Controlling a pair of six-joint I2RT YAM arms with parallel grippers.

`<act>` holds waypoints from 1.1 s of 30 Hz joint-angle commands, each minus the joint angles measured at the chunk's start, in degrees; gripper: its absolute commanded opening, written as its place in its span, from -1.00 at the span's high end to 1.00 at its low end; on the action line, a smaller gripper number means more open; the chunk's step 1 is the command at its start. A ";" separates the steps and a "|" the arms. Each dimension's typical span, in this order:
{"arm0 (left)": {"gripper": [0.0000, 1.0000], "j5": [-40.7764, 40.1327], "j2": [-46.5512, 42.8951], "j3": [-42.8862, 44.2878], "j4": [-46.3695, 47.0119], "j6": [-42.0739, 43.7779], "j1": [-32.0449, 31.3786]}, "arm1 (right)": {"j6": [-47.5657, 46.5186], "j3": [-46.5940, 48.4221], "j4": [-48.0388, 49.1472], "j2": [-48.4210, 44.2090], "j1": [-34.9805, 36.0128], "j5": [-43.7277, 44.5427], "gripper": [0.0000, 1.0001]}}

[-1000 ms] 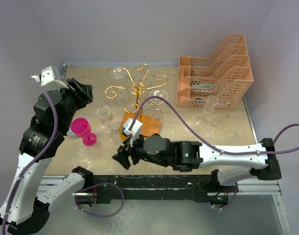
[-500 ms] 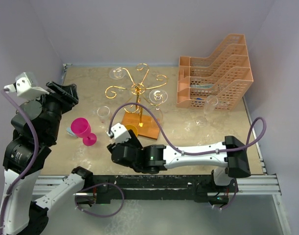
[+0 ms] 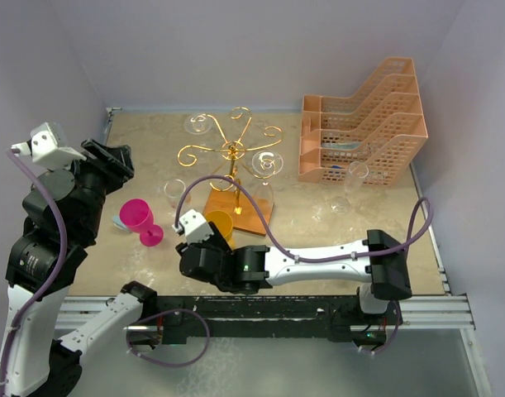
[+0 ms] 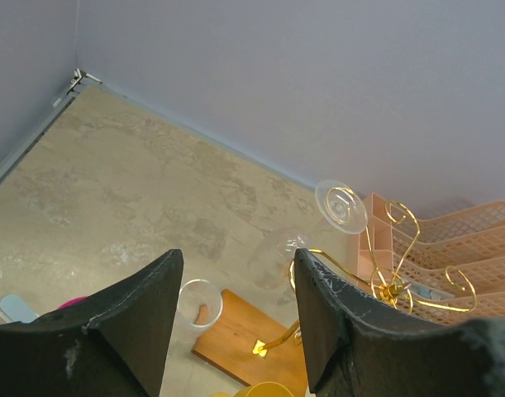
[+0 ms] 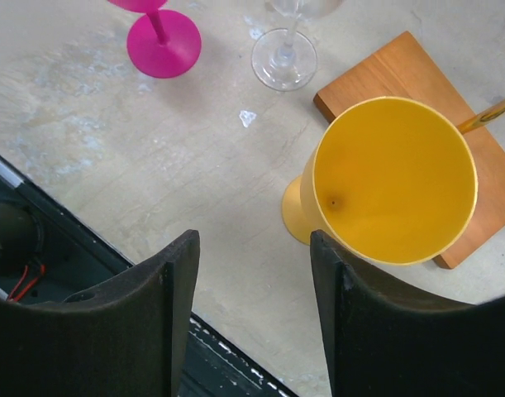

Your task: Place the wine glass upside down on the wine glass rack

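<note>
Right gripper (image 5: 250, 277) has moved down by the near edge, spread open and empty. The yellow wine glass (image 5: 390, 178) stands upright just ahead of it, well apart from the open left gripper (image 4: 235, 302).

Gold wire wine glass rack (image 3: 232, 151) with plain brown wooden base; yellow goblet (image 3: 220, 224) at the rack's near edge, solid colour; magenta goblet (image 3: 137, 217) left of the rack; wine glass (image 3: 177, 192) beside the rack, clear; tray stack (image 3: 364, 124) right of the rack, peach lattice; desk (image 3: 145, 145) under the rack, beige, mottled stone pattern.
</note>
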 commanded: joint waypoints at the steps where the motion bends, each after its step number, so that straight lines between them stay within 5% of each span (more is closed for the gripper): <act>1: -0.08 -0.42 -0.30 1.66 0.35 1.53 0.30 | -0.56 2.63 3.44 -4.86 0.25 0.51 -0.21; 7: -0.08 -0.61 -0.38 2.05 0.01 1.45 0.27 | 2.92 3.53 1.18 -3.25 0.17 2.00 -0.37; 16: -0.08 0.07 -0.40 1.94 -0.28 0.72 0.31 | 3.31 7.94 -1.69 2.73 -3.28 1.74 -0.34; 33: -0.08 0.72 -0.29 2.01 -0.16 -0.12 0.28 | 1.39 6.49 -4.17 3.75 -5.53 -5.96 0.23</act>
